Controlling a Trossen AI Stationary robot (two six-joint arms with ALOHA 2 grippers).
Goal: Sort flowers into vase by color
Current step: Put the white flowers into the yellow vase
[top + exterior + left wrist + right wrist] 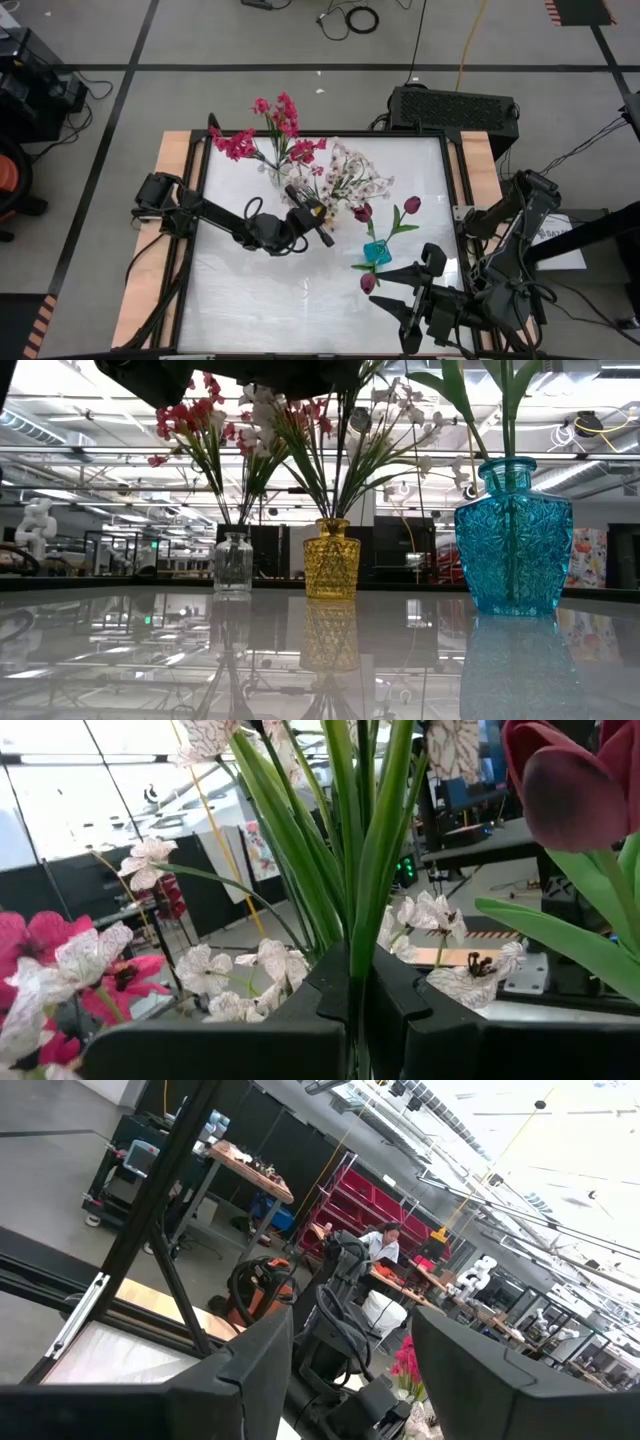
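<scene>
Three vases stand on the white table. A clear vase (232,563) holds magenta-pink flowers (240,143), a yellow vase (331,560) holds white flowers (352,172), and a teal vase (377,252) holds maroon tulips (411,204). My left gripper (322,213) is beside the white bunch, above the yellow vase, shut on a green stem (357,975). My right gripper (386,288) hangs open high over the near right of the table, with nothing between its fingers (250,1370). My left gripper pinches a thin green stem (357,982) between its two fingers (325,995). It comes nearly level from the table's left, and the fingers lie across the stem. The stem rises upright among the leaves of the white bunch. I cannot tell which blossom it bears.
The teal vase and its tulip buds (362,212) stand close to the right of my left gripper. A black frame (300,135) rims the table. A black box (452,106) and cables lie on the floor beyond the far edge.
</scene>
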